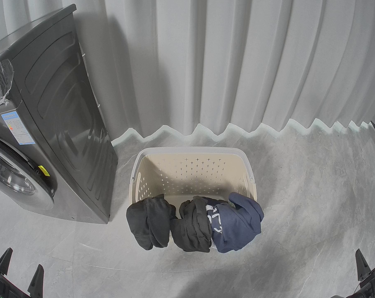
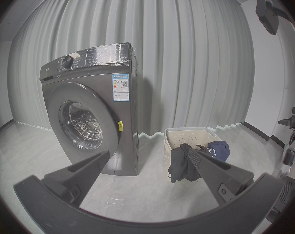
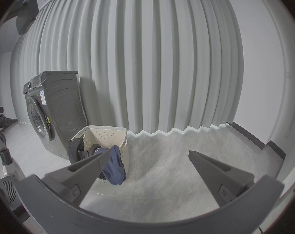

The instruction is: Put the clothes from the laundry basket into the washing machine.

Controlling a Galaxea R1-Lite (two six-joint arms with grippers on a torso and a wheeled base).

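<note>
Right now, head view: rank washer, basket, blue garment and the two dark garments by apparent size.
1. Washer, largest even cut off at the edge.
2. Basket.
3. Blue garment, left dark garment, middle dark garment: too alike to rank.

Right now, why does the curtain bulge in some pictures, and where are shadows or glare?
Both wrist views are fisheye, bowing the curtain; the head view keeps it straighter. Head view: the washing machine shadows the curtain. Left wrist view: glare on its top.
</note>
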